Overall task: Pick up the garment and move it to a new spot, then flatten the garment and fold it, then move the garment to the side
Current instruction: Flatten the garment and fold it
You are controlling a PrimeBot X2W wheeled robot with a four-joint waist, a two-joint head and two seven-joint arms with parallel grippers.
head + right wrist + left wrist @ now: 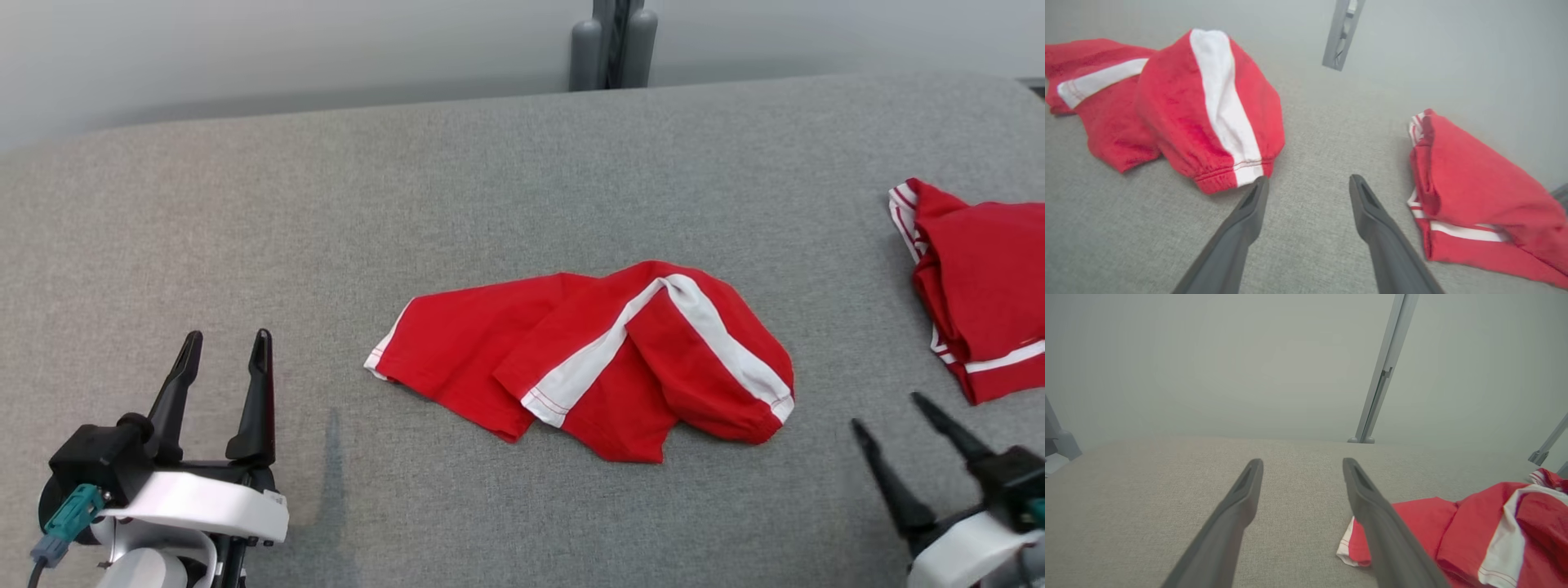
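Observation:
A red garment (pixel 588 359) with white stripes lies crumpled in the middle of the grey table (pixel 457 188); it also shows in the left wrist view as the garment (pixel 1453 526) and in the right wrist view as the garment (pixel 1180 102). My left gripper (pixel 227 339) (pixel 1302 461) stands open at the lower left, well clear of the cloth. My right gripper (pixel 888 410) (pixel 1308 179) is open at the lower right, just beyond the garment's elastic hem, holding nothing.
A second red garment with white stripes (pixel 980 286) (pixel 1470 204) lies folded at the table's right edge, close to my right gripper. A grey post (pixel 614 45) stands behind the table's far edge against a pale wall.

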